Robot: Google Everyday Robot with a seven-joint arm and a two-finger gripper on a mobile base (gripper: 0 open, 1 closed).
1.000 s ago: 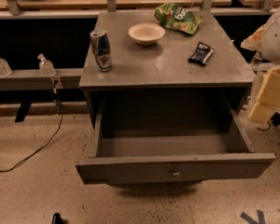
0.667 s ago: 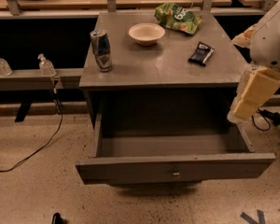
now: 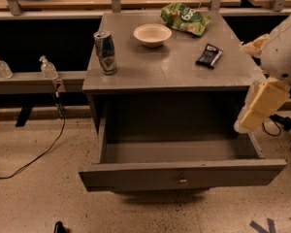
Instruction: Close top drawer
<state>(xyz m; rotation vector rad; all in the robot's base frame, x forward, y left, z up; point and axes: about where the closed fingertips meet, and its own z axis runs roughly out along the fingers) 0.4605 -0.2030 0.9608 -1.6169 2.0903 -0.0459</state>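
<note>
The top drawer [image 3: 182,176] stood pulled out at 6 o'clock, with one knob [image 3: 183,181] at the centre of its front. The gripper [image 3: 246,121] hung at 3 o'clock, near the drawer's right wall; it was open. The surface [image 3: 155,69] carried one can [image 3: 105,51], one bowl [image 3: 152,34], one green bag [image 3: 185,17] and one dark packet [image 3: 209,55].

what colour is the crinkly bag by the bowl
Green crinkly bag, camera view; cream gripper hangs right of the open grey top drawer.
</note>
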